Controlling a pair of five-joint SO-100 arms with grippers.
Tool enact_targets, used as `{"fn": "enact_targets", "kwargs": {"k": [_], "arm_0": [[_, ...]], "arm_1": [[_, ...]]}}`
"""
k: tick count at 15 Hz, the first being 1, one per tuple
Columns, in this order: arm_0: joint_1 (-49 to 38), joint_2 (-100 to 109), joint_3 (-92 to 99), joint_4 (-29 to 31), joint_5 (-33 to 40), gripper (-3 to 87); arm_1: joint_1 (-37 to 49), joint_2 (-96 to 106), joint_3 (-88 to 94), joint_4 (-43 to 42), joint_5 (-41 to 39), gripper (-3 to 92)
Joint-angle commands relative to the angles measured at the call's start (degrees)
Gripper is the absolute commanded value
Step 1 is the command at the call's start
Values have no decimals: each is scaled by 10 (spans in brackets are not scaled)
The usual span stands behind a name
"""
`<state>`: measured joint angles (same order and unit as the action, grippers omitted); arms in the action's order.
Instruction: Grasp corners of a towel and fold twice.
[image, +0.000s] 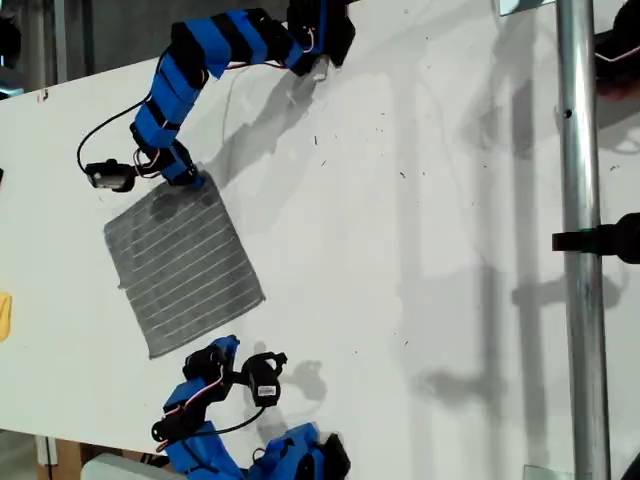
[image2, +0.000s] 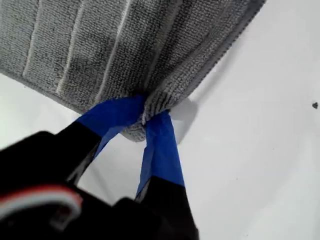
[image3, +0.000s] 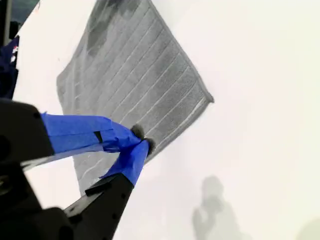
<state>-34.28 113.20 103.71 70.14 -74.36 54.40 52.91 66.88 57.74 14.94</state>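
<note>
now my first hand (image2: 145, 117) pinches towel (image2: 125, 45) corner, jaws nrly closed.

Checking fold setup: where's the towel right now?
The towel lies flat on the white table at the exterior view's left, between the two arms, a yellow object further left.

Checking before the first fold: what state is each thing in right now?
Towel: unfolded, spread flat.
My first gripper: shut on a Towel corner, cloth bunched there.
My second gripper: tips together at the Towel's edge; hold unclear.
</note>
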Motion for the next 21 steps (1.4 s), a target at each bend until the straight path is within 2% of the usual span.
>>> {"fn": "enact_targets", "kwargs": {"k": [1, 5, 6, 7, 8, 10, 12, 17, 21], "arm_0": [[12, 14, 3, -16, -7, -27], [27, 22, -3, -11, -11, -27], [33, 17, -17, -17, 21, -26], [37, -12, -51, -11, 78, 55], [38, -57, -98, 4, 150, 195], [28, -131, -150, 19, 222, 248], [-3, -213, -184, 17, 263, 250], [-56, -375, -223, -16, 283, 236], [-63, -503, -338, 11, 289, 233]], "arm_1": [[-39, 20, -24, 8, 3, -3], [-58, 25, -11, 6, 15, -3], [-58, 25, -11, 5, 16, -3], [-58, 24, -11, 4, 18, -3], [-58, 23, -11, 4, 18, -3], [-58, 23, -10, 4, 19, -3], [-57, 25, -6, 3, 22, -3], [-57, 35, 10, -7, 24, -3], [-56, 43, 20, -14, 24, -3]]}}
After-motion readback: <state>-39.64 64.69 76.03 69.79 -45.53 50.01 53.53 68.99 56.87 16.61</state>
